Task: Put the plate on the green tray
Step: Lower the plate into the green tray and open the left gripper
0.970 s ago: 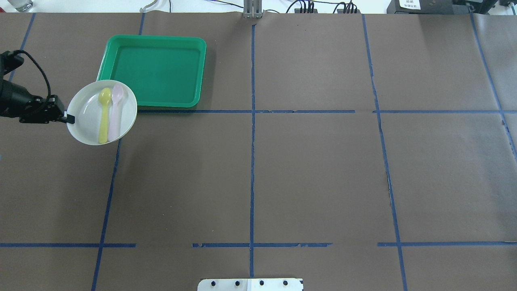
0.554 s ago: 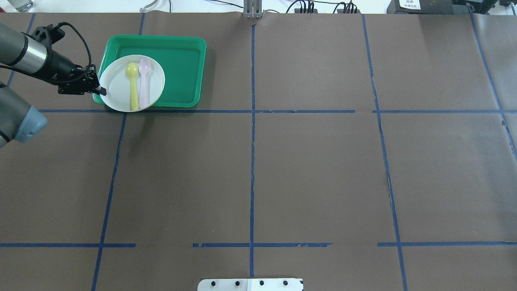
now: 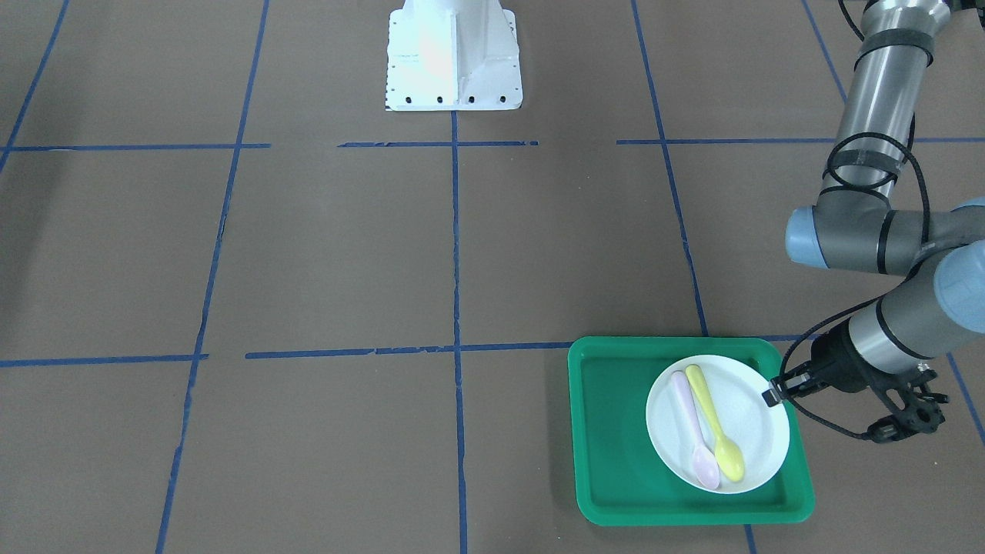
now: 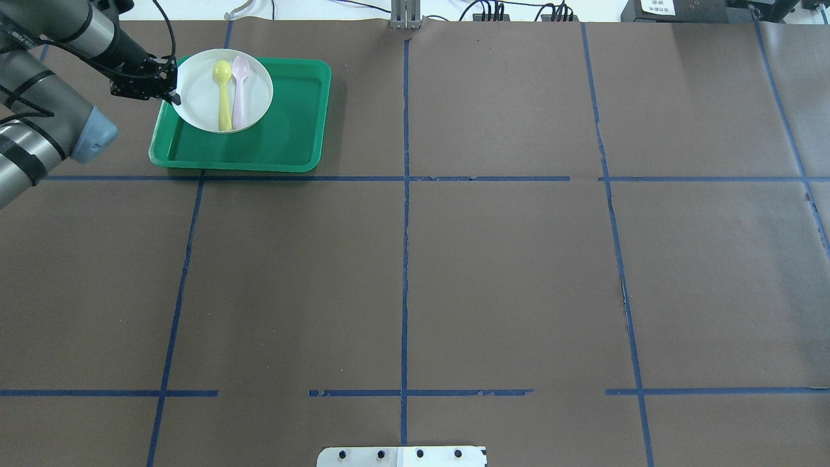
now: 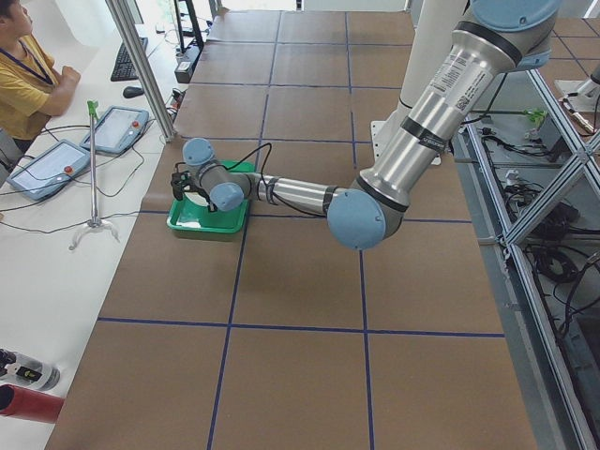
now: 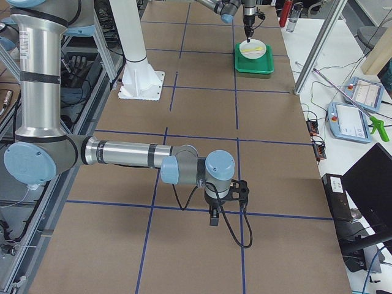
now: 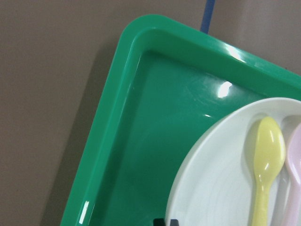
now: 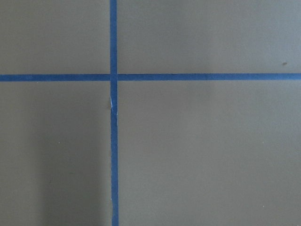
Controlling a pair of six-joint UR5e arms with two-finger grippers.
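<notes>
The white plate (image 4: 198, 91) carries a yellow spoon (image 4: 224, 97) and a pink spoon (image 4: 238, 91). My left gripper (image 4: 174, 97) is shut on the plate's left rim and holds it just above the left far part of the green tray (image 4: 285, 136). The front-facing view shows the plate (image 3: 750, 419) over the tray (image 3: 616, 431), with the gripper (image 3: 769, 396) at its edge. The left wrist view shows the plate (image 7: 216, 188) above the tray's corner (image 7: 155, 141). My right gripper (image 6: 214, 219) shows only in the exterior right view, low over bare table; it is open.
Brown paper with blue tape lines (image 4: 405, 259) covers the table. The robot's white base (image 3: 454, 54) stands at the near edge. A person and tablets (image 5: 56, 159) are beyond the far edge, past the tray.
My left gripper has carried the plate with both spoons from the table in front of the tray's left corner, forward and right, to over the tray.
</notes>
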